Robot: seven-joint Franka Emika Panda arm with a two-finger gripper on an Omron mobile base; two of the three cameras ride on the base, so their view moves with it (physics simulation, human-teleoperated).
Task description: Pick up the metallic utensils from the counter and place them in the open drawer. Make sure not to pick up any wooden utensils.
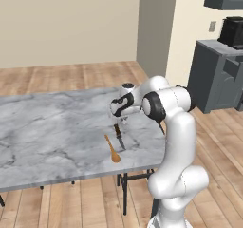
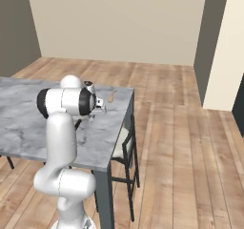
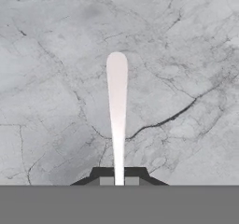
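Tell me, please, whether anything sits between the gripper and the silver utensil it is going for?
Nothing does. In the hand view the gripper is shut on the pale silver utensil, which runs out from between its tips over bare marble counter.

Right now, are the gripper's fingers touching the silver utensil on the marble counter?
Touching. In the hand view the pale silver utensil runs straight down between the fingertips, which sit tight against both its sides with no gap; the gripper is shut on it.

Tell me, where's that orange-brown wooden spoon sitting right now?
In the left base view the wooden spoon lies on the marble counter near its front right edge, beside the dark-handled knife, just below the robot's hand.
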